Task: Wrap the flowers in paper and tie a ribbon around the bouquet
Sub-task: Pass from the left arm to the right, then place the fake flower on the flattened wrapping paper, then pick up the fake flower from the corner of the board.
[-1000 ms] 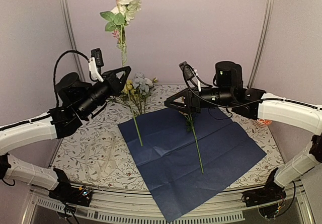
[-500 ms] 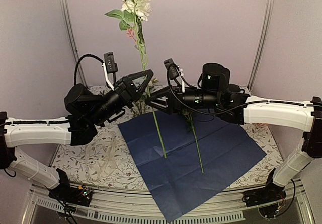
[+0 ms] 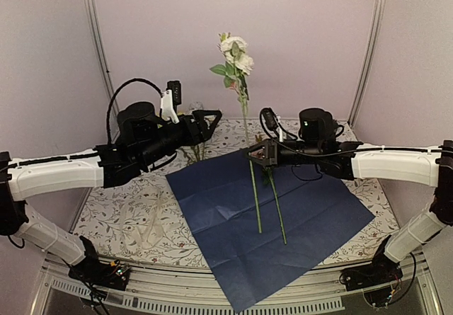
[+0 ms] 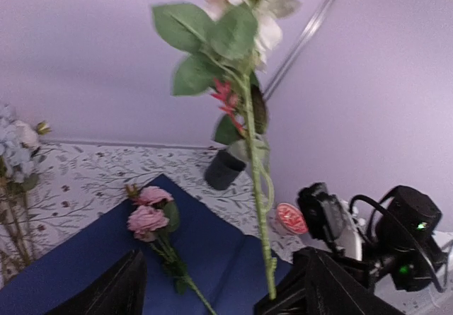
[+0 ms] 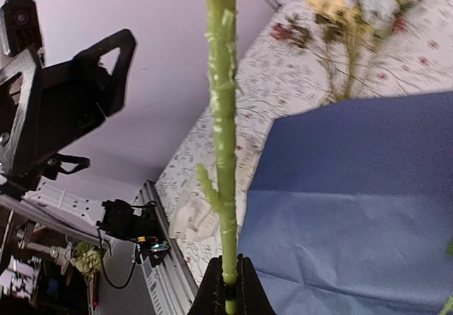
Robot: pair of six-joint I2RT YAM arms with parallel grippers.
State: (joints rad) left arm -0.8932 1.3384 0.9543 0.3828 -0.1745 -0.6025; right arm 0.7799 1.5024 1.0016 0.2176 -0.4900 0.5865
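Large dark navy paper sheet (image 3: 233,258) flat on desk (image 3: 120,216) with white floral-print cloth, one corner at near edge; wrapping not begun. Pink-bloomed green-stemmed flower (image 3: 277,212) lies on sheet. Right hand (image 3: 256,153) pinched fully on lower stem of tall white-bloomed flower (image 3: 245,113), upright above sheet, probably to lay beside pink one. Left hand (image 3: 214,119) gaping, holds nothing, near stem. Blue-and-yellow flower bunch (image 5: 354,7) far, off paper. Lilac wall (image 3: 304,39), metal frame post (image 3: 95,39).
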